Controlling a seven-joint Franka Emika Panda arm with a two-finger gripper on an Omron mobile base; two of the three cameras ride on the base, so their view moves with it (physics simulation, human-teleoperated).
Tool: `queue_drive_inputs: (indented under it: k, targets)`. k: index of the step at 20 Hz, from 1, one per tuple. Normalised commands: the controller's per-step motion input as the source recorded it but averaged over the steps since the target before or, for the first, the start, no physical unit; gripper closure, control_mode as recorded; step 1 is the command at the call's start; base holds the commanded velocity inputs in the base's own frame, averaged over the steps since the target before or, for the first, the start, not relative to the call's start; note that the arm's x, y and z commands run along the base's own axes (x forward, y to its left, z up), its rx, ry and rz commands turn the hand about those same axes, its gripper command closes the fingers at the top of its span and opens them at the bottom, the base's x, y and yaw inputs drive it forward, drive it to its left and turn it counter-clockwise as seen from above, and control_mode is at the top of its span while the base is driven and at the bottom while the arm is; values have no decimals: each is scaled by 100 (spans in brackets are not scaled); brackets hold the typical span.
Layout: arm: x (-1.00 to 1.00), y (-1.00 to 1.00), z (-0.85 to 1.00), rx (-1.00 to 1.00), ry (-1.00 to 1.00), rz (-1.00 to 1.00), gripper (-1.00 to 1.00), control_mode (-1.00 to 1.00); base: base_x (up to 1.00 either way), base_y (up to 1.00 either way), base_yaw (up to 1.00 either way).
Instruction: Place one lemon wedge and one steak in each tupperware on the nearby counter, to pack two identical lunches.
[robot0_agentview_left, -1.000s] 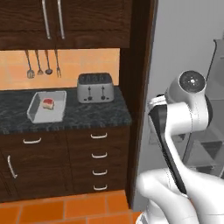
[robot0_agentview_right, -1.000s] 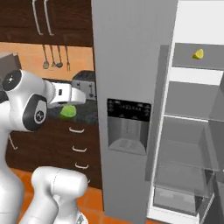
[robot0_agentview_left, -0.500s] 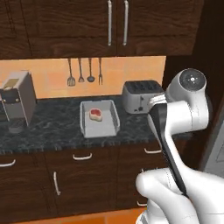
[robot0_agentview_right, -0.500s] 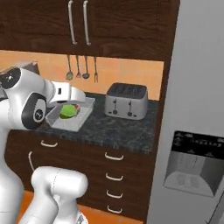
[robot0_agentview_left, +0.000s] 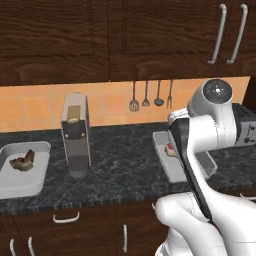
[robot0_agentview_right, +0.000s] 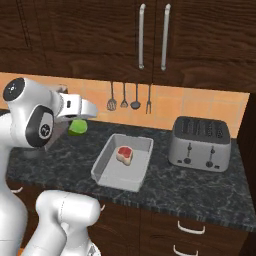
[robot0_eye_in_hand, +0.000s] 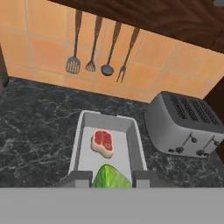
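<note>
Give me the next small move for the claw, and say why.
Probably swing the claw over the tupperware to the bare floor beside the steak, then lower. The claw is shut on a green wedge and hangs above the counter, not yet over the tupperware. The wedge looks green, not yellow, so it may be the wrong fruit.

A kitchen: dark wooden cabinets (robot0_agentview_right: 150, 30), a black marbled counter (robot0_agentview_right: 200, 192), a toaster (robot0_agentview_right: 200, 144) and hanging utensils (robot0_eye_in_hand: 98, 46).
</note>
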Motion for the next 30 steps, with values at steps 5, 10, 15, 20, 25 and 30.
queue_drive_inputs:
  k: [5,10,15,20,25,30]
  targets:
    - [0,-24,-28,-3,11,0,100,-100,0,6,0]
    - [21,-75,-50,0,17,1,100,-100,0,0,0]
    - [31,-57,-97,0,0,10,100,-100,0,0,0]
    - [55,-10,-90,2,2,18,100,-100,0,0,0]
    - [57,0,-35,1,20,27,100,-100,0,0,0]
    - [77,-20,-37,0,13,34,100,-100,0,0,0]
